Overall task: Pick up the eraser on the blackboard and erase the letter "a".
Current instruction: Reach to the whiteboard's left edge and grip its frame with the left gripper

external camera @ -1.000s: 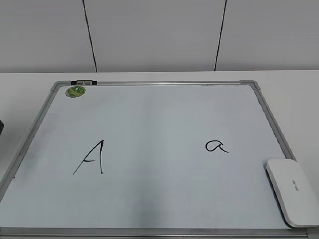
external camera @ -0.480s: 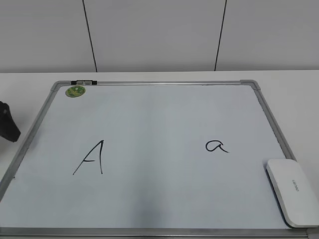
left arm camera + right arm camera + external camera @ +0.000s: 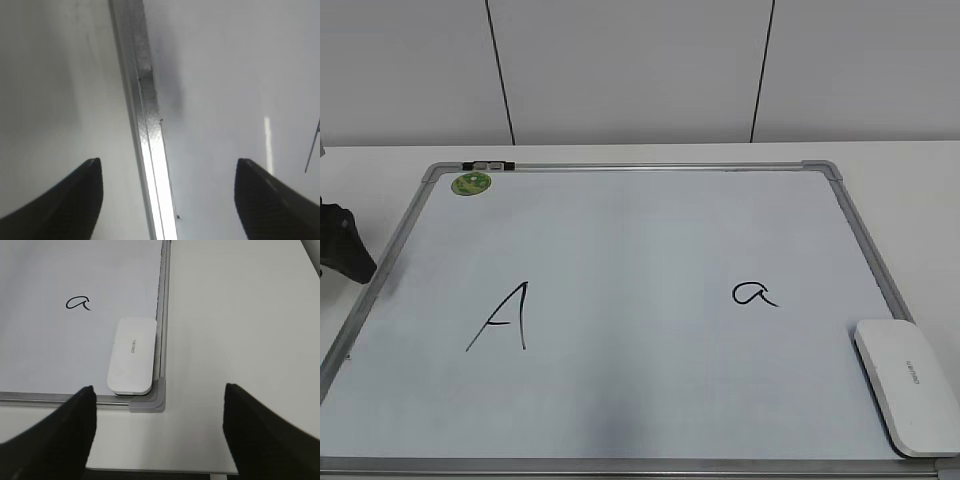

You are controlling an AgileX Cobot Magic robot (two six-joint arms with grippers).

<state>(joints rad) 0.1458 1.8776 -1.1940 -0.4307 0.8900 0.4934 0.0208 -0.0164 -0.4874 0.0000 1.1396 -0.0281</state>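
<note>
The white eraser [image 3: 910,386] lies on the blackboard's near right corner, and shows in the right wrist view [image 3: 132,355] too. The blackboard [image 3: 640,220] is a white board with a grey frame. The small letter "a" [image 3: 754,294] is written right of centre, left of and beyond the eraser; it also shows in the right wrist view [image 3: 78,303]. My left gripper [image 3: 342,255] is open at the board's left edge, its jaws astride the frame [image 3: 145,125]. My right gripper [image 3: 159,410] is open and empty, above the table in front of the board's corner, short of the eraser.
A large capital "A" [image 3: 503,316] is written on the board's left half. A round green sticker [image 3: 473,183] sits at the far left corner. The board rests on a white table [image 3: 235,330] whose front edge lies just below my right gripper.
My left gripper has come into the exterior view at the left edge and moved up beside the board's frame. The eraser and both letters have not moved.
</note>
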